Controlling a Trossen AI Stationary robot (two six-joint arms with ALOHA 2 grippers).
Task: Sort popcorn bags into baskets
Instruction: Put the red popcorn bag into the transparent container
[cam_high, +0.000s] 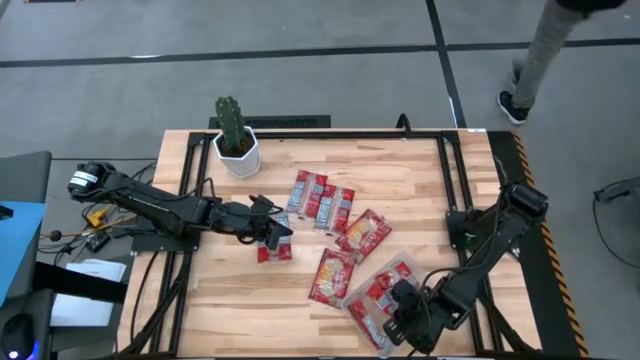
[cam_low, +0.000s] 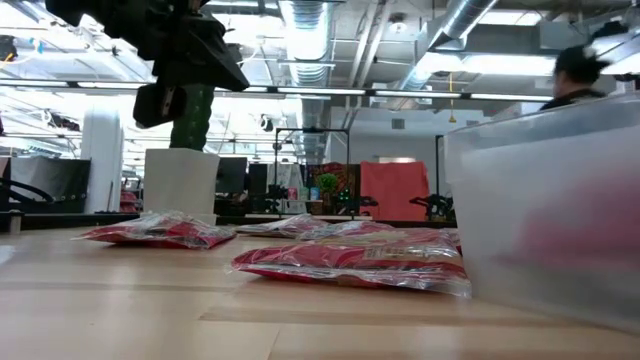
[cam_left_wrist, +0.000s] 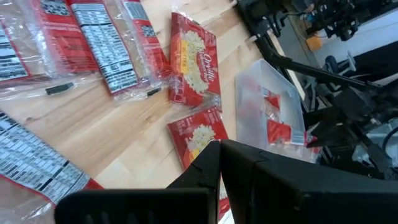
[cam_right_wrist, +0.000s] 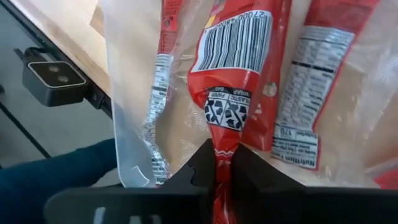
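Several red popcorn bags lie flat mid-table (cam_high: 335, 208), (cam_low: 350, 262), one of them (cam_high: 275, 250) just under my left gripper (cam_high: 272, 232). That gripper is shut, holds nothing, and hangs raised above the table (cam_low: 190, 50), (cam_left_wrist: 221, 149). The clear tray (cam_high: 402, 268), (cam_low: 550, 190), (cam_left_wrist: 273, 93) sits near the table's near right edge with some bags inside. My right gripper (cam_high: 402, 318), (cam_right_wrist: 222, 168) is at the tray's near end, shut on a red bag (cam_right_wrist: 239, 68). My right gripper pinches the red bag's crimped end seam (cam_right_wrist: 222, 148) between its two fingers, coming slanting from above. The bag stretches away from the fingers into the clear tray, barcode side up, beside other bags lying there.
A white cactus pot (cam_high: 236, 145), (cam_low: 180, 180) stands at the far left of the table. A small dark camera box (cam_right_wrist: 53, 78) sits at the near edge beside the tray. A person (cam_high: 540, 50) walks on the floor beyond the far right corner.
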